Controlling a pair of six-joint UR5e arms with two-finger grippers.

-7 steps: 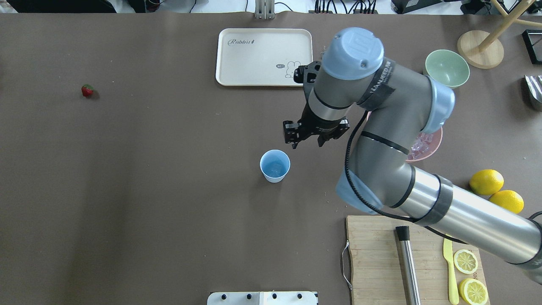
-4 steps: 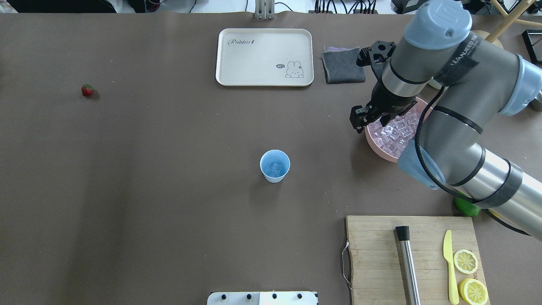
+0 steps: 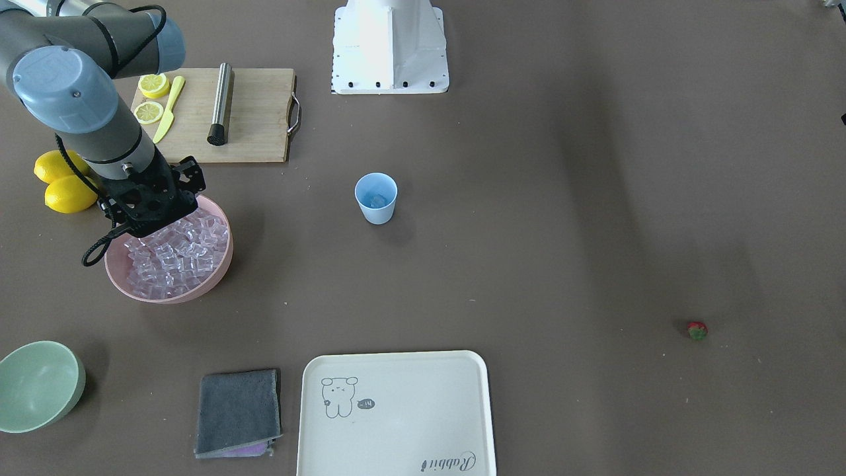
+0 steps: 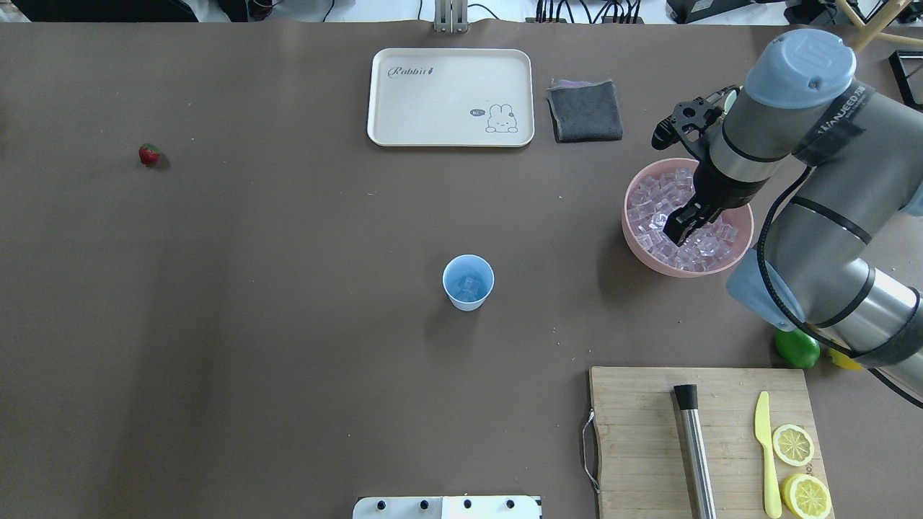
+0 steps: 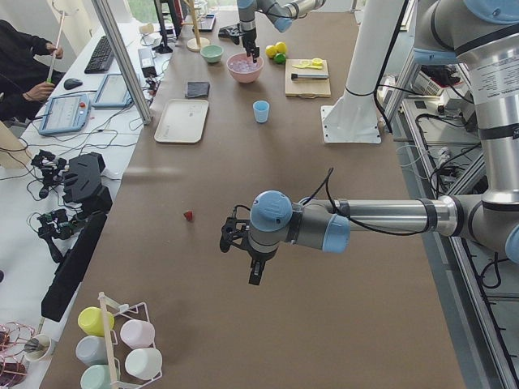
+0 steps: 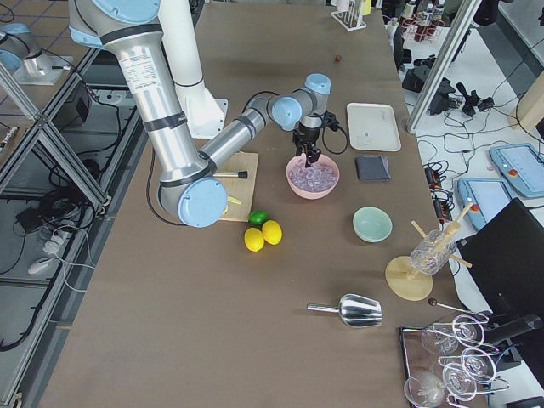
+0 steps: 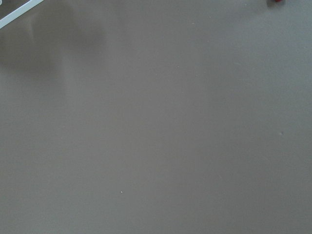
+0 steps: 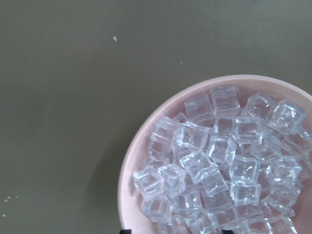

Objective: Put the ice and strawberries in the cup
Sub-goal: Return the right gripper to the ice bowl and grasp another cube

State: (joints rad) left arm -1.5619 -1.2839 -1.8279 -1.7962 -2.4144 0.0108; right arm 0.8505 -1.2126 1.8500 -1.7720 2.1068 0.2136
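Note:
The light blue cup (image 4: 468,282) stands upright mid-table, and one ice cube lies inside it. Many more pieces of ice (image 4: 652,209) fill a pink bowl (image 4: 637,249) to the cup's right. My right gripper (image 4: 678,232) hangs open just above that ice, near the bowl's middle, with nothing between its fingers. The right wrist view looks straight down on the ice (image 8: 219,161). A small red strawberry (image 4: 149,153) lies alone at the far left of the table. My left gripper (image 5: 255,275) hovers over bare table near the strawberry (image 5: 188,215); I cannot tell if it is open or shut.
A cream tray (image 4: 447,97) and a grey cloth (image 4: 584,109) lie at the far side. A cutting board (image 4: 642,447) holds a metal muddler, a yellow knife and lemon slices. A lime (image 4: 797,348), two lemons (image 3: 63,185) and a green bowl (image 3: 36,383) sit near the pink bowl.
My right arm has swung away from beside the cup to the right and come down over the ice in the pink bowl. The cup and strawberry have not moved.

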